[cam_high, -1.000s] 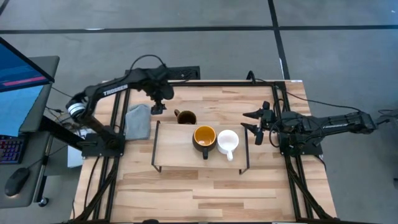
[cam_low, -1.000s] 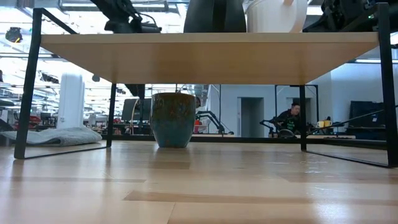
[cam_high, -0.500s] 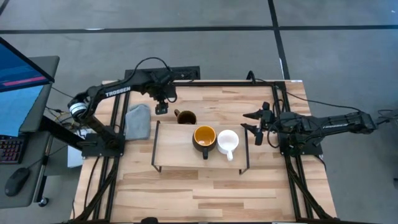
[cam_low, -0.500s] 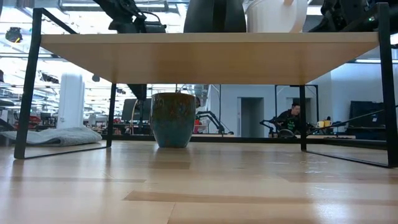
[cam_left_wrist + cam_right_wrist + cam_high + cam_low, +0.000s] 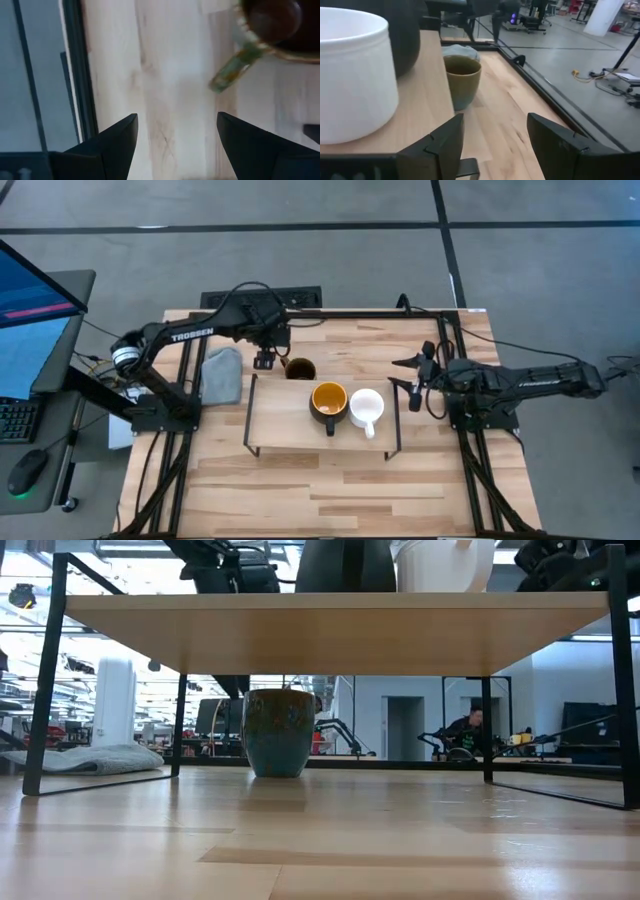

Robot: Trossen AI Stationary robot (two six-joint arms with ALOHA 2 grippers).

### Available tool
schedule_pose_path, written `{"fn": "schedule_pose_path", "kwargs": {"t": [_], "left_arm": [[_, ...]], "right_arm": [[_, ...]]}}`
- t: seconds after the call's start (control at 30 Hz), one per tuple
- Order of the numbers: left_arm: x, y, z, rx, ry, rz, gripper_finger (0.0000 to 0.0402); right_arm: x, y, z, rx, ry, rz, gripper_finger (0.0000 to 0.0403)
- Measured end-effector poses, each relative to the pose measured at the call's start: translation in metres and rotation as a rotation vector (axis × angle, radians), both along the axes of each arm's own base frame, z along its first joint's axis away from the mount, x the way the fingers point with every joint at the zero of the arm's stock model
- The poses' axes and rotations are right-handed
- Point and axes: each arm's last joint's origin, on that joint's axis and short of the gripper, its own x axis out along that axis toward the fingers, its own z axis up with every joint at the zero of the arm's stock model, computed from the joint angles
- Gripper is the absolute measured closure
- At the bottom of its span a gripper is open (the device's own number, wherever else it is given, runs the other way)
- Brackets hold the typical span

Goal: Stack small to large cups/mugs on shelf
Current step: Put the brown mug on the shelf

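Note:
The olive-brown mug [image 5: 299,369] stands on its base on the tabletop just beyond the shelf's far edge; it also shows in the low view [image 5: 278,732], and its handle [image 5: 234,71] points toward the table's left. The dark mug with yellow-orange inside [image 5: 329,400] and the small white mug [image 5: 366,407] stand side by side on the shelf [image 5: 285,425]. My left gripper [image 5: 265,360] is open and empty above the table, just left of the olive mug's handle; in its wrist view [image 5: 175,145] the mug lies ahead. My right gripper [image 5: 413,381] is open and empty beside the shelf's right end.
A grey cloth [image 5: 222,373] lies on the table left of the shelf. The shelf's black wire legs [image 5: 45,680] stand at its ends. The table's black frame rails run along its left and right edges. The near half of the tabletop [image 5: 330,490] is bare wood.
My left gripper has moved toward the table's right and a little toward the near edge, closing on the olive-brown mug's handle. The mugs have stayed where they were.

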Motion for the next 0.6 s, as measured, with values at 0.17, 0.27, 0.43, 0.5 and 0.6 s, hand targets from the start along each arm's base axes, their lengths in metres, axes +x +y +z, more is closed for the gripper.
{"fn": "schedule_pose_path", "kwargs": {"t": [0.17,0.27,0.43,0.5,0.6], "left_arm": [[0.007,-0.014,0.000,0.013,0.011,-0.096,0.0138],[0.011,-0.020,0.000,0.022,0.016,-0.133,0.0138],[0.013,-0.029,0.000,0.013,0.018,-0.153,0.0138],[0.014,-0.030,0.000,0.003,0.012,-0.164,0.0138],[0.016,-0.034,0.000,0.024,0.024,-0.227,0.0138]], "right_arm": [[0.000,-0.003,0.000,0.010,-0.003,-0.028,0.0163],[0.000,-0.004,0.000,0.071,-0.024,-0.048,0.0163],[0.000,-0.004,0.000,0.159,-0.053,-0.071,0.0163],[0.000,-0.004,0.000,0.191,-0.063,-0.080,0.0163],[0.000,-0.004,0.000,0.220,-0.073,-0.088,0.0163]]}}
